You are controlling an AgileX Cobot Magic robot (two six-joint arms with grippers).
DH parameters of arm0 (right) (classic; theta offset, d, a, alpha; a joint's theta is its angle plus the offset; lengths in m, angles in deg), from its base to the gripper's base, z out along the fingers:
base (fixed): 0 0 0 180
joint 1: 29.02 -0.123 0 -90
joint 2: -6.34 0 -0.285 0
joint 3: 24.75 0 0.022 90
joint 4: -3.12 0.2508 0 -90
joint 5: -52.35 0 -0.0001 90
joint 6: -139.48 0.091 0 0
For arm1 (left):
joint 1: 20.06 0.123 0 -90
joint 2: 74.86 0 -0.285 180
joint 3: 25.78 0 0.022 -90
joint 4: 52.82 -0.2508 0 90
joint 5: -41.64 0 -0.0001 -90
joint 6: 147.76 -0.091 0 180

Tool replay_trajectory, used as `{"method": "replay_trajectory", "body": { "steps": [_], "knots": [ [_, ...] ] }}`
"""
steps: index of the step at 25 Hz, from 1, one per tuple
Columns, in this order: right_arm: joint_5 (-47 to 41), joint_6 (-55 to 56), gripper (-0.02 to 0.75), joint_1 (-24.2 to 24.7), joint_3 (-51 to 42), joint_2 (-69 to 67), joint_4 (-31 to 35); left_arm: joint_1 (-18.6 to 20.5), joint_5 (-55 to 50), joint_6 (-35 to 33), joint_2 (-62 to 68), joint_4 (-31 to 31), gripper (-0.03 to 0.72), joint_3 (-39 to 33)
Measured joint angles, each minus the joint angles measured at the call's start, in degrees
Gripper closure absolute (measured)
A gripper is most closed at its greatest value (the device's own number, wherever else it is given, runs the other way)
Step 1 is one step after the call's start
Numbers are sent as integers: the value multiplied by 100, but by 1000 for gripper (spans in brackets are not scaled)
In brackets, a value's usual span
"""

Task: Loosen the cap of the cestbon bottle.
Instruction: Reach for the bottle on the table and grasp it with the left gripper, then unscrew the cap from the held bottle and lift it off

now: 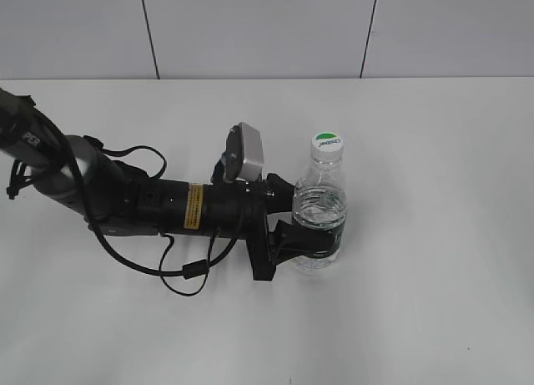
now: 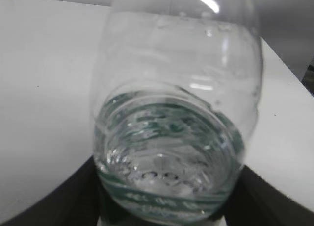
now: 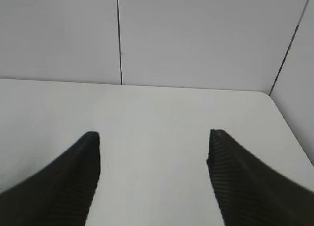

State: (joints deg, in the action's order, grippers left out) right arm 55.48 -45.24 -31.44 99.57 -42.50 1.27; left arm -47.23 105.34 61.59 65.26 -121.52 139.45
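The cestbon bottle (image 1: 320,214) stands upright on the white table, clear with a dark green label band. Its cap (image 1: 328,141), white with a green top, sits on the neck. My left gripper (image 1: 310,226) reaches in from the left and is shut on the bottle's body at label height. In the left wrist view the bottle (image 2: 171,133) fills the frame between the dark fingers, and the cap is hidden there. My right gripper (image 3: 153,138) is open and empty over bare table. It does not show in the exterior view.
The left arm (image 1: 125,201) with its black cables lies across the left of the table. A white panelled wall (image 1: 267,30) runs behind the table's far edge. In the right wrist view the table's right edge (image 3: 287,133) is close.
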Motion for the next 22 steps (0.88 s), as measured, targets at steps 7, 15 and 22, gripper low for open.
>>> {"method": "replay_trajectory", "body": {
  "steps": [7,15,22],
  "knots": [
    [-1870,7,213,0,1282,-952,65,0,0,0,0,0,265,0],
    [-4092,7,213,0,2701,-2242,246,0,5,0,0,-2,265,0],
    [-5930,7,213,0,3903,-3285,321,0,5,0,0,-2,265,0]
  ]
}}
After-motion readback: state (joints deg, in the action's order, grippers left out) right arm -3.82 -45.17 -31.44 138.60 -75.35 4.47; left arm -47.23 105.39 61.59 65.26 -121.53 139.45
